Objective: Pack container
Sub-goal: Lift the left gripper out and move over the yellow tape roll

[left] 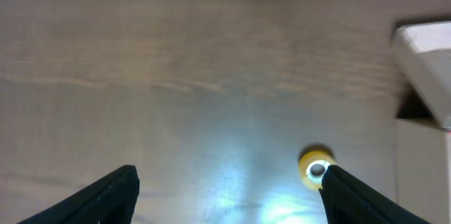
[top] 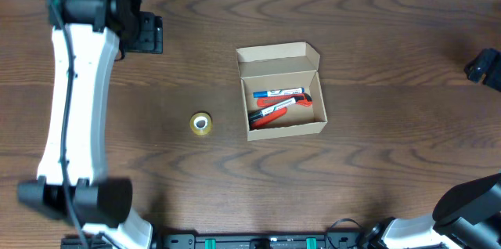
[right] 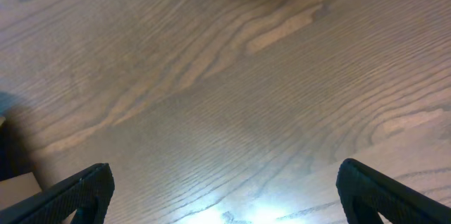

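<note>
The container (top: 280,91) is a small tan cardboard box in the middle of the table, its flap lid standing open at the far side. Inside lie a blue-capped marker (top: 275,92) and red markers (top: 275,111). A small yellow tape roll (top: 201,124) rests on the table to its left. My left gripper (top: 145,34) is at the far left, well away from the box. In the left wrist view it (left: 231,175) is open and empty, with the tape roll (left: 315,167) just beyond the right finger (left: 359,199) and the container's edge (left: 423,55) at the right. My right gripper (right: 225,171) is open over bare wood.
The table is dark brown wood (top: 376,155). The left arm's white link (top: 74,100) runs along the left side. The right gripper (top: 485,67) sits at the far right edge, and its arm base (top: 470,202) is at the bottom right corner.
</note>
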### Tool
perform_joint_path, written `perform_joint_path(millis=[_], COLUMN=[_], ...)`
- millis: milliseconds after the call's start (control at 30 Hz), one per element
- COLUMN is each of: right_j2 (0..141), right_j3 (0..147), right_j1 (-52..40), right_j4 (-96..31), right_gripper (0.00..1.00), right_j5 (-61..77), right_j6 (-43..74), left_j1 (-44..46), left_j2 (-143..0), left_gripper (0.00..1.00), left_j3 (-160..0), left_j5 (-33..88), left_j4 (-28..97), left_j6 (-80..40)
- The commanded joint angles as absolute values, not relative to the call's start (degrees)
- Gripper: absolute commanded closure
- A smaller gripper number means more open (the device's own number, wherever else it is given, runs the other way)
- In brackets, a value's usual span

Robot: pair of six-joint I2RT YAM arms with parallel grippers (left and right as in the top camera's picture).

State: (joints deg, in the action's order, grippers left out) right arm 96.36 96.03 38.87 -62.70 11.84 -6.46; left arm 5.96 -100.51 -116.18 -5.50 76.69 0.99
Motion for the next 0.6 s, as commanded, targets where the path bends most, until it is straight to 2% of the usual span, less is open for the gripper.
perform_joint_path(millis=[0,167,300,433,567], right_j2=[95.90,95.92,95.90,95.92,95.92], right_j3=[95.81,95.81,95.81,95.77,95.74], right_j1=[38.52,38.46,38.15,37.67,37.39], right_j4=[-62.57,-62.57,-62.59,-62.59,-62.63], right_gripper=[0.01,0.01,0.01,0.01,0.01], right_j5=[12.32,12.34,12.34,12.34,12.34], right_j6=[-6.48,-6.48,-6.48,-6.46,-6.46], left_j1=[8.62,10.63,10.70,10.70,10.68], left_j2=[-95.35,-86.89,-84.23,-84.25,-84.33], left_gripper=[0.18,0.16,0.15,0.14,0.12], left_j3=[-107.39,-83.35,-69.91,-61.36,-58.85], left_j5=[-3.55,-1.96,-0.05,-0.12,0.03], left_j4=[73.23,58.63,49.06,41.65,39.79], left_j6=[-0.16,-1.41,-2.24,-3.92,-4.58])
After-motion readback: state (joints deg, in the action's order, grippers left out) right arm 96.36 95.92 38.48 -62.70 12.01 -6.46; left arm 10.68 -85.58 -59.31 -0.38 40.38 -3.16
